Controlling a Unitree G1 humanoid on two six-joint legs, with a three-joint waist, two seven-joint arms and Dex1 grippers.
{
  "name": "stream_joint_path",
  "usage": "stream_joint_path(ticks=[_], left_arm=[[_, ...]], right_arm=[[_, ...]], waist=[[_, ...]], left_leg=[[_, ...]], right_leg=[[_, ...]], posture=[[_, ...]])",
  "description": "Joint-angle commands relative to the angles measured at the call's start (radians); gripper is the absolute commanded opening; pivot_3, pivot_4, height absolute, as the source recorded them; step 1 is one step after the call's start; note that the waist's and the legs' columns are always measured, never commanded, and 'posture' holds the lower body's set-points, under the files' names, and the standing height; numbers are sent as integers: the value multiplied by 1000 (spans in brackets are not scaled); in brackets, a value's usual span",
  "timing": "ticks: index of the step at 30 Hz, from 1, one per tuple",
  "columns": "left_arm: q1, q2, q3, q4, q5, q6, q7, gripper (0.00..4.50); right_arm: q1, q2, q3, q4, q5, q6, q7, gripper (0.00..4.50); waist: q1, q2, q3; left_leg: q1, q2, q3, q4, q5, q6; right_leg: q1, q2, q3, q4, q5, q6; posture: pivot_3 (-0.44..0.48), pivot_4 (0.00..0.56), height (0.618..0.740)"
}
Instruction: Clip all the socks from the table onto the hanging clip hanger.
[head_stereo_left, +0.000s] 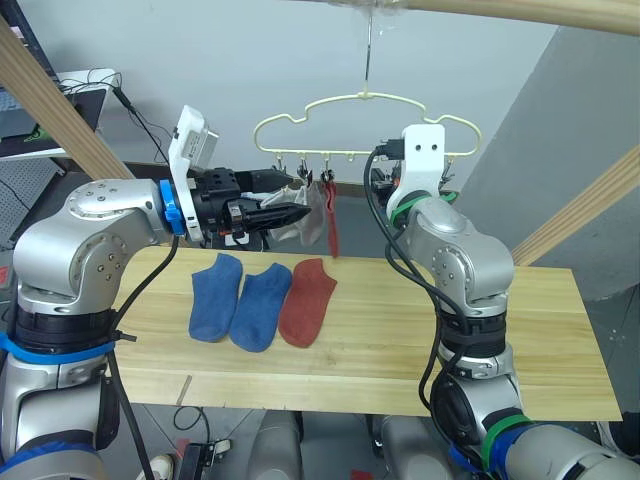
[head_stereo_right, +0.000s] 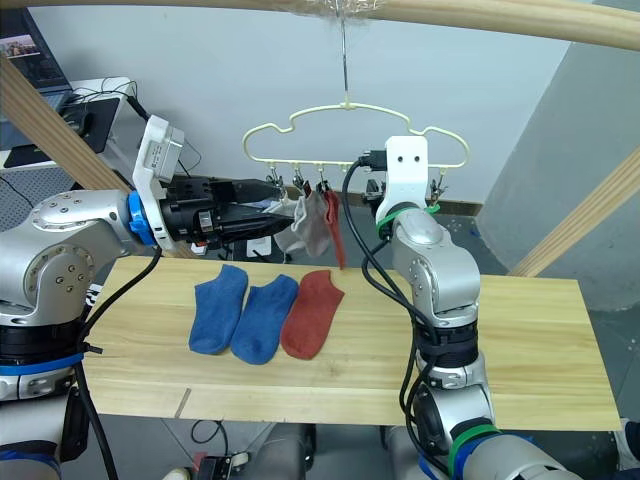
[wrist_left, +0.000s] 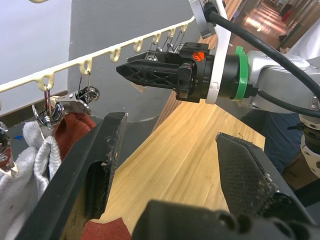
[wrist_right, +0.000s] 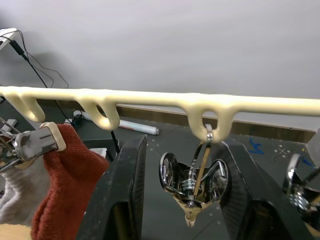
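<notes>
A pale-yellow clip hanger (head_stereo_right: 355, 135) hangs by its metal hook from a wooden pole (head_stereo_right: 480, 12) above the desk (head_stereo_right: 540, 340), with two pincers raised to its row of clips. The right pincer (wrist_right: 182, 200) stands with its jaws part open, one black finger on each side of an empty metal clip (wrist_right: 194, 182) that dangles from a loop of the hanger bar; the fingers are close to the clip, though whether they touch it cannot be told. Just beside that pincer, on the neighbouring clips, hang a rust-red sock (wrist_right: 67, 190) and, past it, a light grey sock (head_stereo_right: 312, 228). The left pincer (wrist_left: 170, 170) is also part open and holds nothing, its tips pointing along the hanger toward the right pincer, with the hung grey and red socks just beside its near finger. In the head views the left pincer reaches in level with the hanging socks, right at the grey fabric. Below both pincers, three socks lie flat on the desk in a close row: two blue socks (head_stereo_left: 217, 294) (head_stereo_left: 260, 305) side by side, and a second rust-red sock (head_stereo_left: 307, 301) touching the nearer blue one. The rest of the plank top is bare. Behind the left arm, cables and equipment sit on a side shelf (head_stereo_left: 60, 110).
</notes>
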Motion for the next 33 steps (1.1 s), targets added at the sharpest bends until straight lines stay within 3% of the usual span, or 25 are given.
stream_joint_path(ticks=[1, 7, 13, 15, 23, 30, 33], left_arm=[[-2, 9, 35, -36, -16, -1, 4, 3264], [-1, 8, 31, -34, -13, -3, 8, 3264], [1, 11, 25, -31, -4, -4, 9, 3264], [5, 13, 22, -35, -3, 1, 12, 3264], [52, 21, -27, -86, 35, 54, 64, 3264], [133, -19, -172, -112, 149, 112, 182, 3264], [193, -72, -244, -52, 253, 26, 237, 3800]], right_arm=[[-22, 3, -2, -20, 3, -29, 2, 1971], [-24, 2, -3, -16, -1, -28, -4, 1971], [-25, -1, -4, -15, -10, -19, -16, 307], [-25, -2, -5, -14, -11, -18, -19, 5], [-25, 0, -9, -17, -10, -17, -35, 5], [-27, 2, -11, -25, -8, -9, -40, 5], [-29, 4, -14, -31, -4, -3, -43, 0]], waist=[[0, 0, 0], [1, 0, 0], [0, 0, 0], [0, 0, 0], [0, 0, 0], [-1, 0, 0], [-1, 0, 0]], left_leg=[[0, 0, 0, 0, 0, 0], [0, 0, 0, 0, 0, 0], [0, 0, 0, 0, 0, 0], [0, 0, 0, 0, 0, 0], [0, 0, 0, 0, 0, 0], [0, 0, 0, 0, 0, 0], [0, 0, 0, 0, 0, 0]], right_leg=[[0, 0, 0, 0, 0, 0], [0, 0, 0, 0, 0, 0], [0, 0, 0, 0, 0, 0], [0, 0, 0, 0, 0, 0], [0, 0, 0, 0, 0, 0], [0, 0, 0, 0, 0, 0], [0, 0, 1, 0, 0, 0]], posture=[[30, 286, 740], [29, 287, 740], [24, 287, 740], [23, 289, 740], [17, 294, 740], [4, 296, 740], [-1, 297, 740]])
